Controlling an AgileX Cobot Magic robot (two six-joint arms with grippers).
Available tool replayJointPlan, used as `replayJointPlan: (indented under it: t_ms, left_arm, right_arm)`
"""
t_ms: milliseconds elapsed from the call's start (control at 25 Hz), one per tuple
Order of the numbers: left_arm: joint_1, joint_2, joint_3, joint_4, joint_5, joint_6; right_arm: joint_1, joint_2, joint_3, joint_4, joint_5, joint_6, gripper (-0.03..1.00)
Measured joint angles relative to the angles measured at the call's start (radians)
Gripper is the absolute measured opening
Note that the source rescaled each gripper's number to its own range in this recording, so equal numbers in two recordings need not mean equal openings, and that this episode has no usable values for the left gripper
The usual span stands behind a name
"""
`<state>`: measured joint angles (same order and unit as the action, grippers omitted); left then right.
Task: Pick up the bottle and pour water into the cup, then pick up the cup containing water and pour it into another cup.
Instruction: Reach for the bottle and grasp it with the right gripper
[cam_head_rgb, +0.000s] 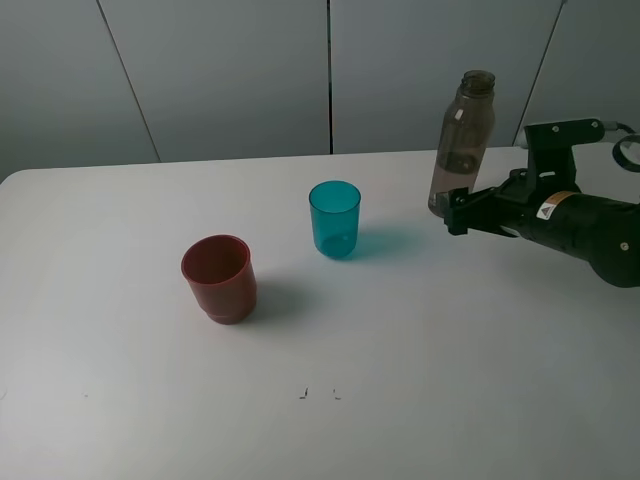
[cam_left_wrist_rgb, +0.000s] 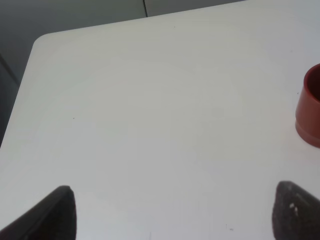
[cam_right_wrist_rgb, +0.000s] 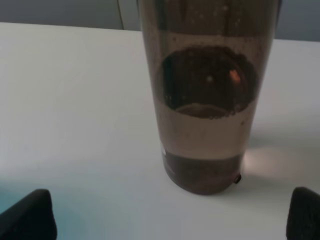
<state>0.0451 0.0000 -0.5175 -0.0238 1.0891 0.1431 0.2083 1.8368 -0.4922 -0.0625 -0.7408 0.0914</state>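
Observation:
The smoky grey-brown bottle (cam_head_rgb: 462, 135) stands upright and capless at the back right of the white table; the right wrist view shows it (cam_right_wrist_rgb: 207, 100) close up, with liquid in its lower part. My right gripper (cam_head_rgb: 456, 212) is open at the bottle's base, its jaws (cam_right_wrist_rgb: 167, 222) wide apart just short of the bottle, not touching it. The teal cup (cam_head_rgb: 334, 218) stands upright mid-table, left of the bottle. The red cup (cam_head_rgb: 219, 277) stands front-left of the teal one and shows at the edge of the left wrist view (cam_left_wrist_rgb: 311, 107). My left gripper (cam_left_wrist_rgb: 172, 215) is open and empty above the table.
The white table (cam_head_rgb: 420, 380) ends at a grey panelled wall behind. Its rounded far-left corner (cam_left_wrist_rgb: 42, 42) shows in the left wrist view. The left arm is out of the exterior high view.

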Motion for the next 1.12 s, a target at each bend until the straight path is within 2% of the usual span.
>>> replayJointPlan:
  t_ms: [400, 880, 1120]
  left_arm:
    - [0.000, 0.000, 0.000, 0.000, 0.000, 0.000]
    - [0.000, 0.000, 0.000, 0.000, 0.000, 0.000]
    - [0.000, 0.000, 0.000, 0.000, 0.000, 0.000]
  right_arm:
    - [0.000, 0.155, -0.124, -0.002, -0.033, -0.024, 1.00]
    - [-0.010, 0.216, -0.233, 0.046, -0.033, -0.069, 1.00]
    - [-0.012, 0.222, -0.254, 0.052, -0.064, -0.079, 1.00]
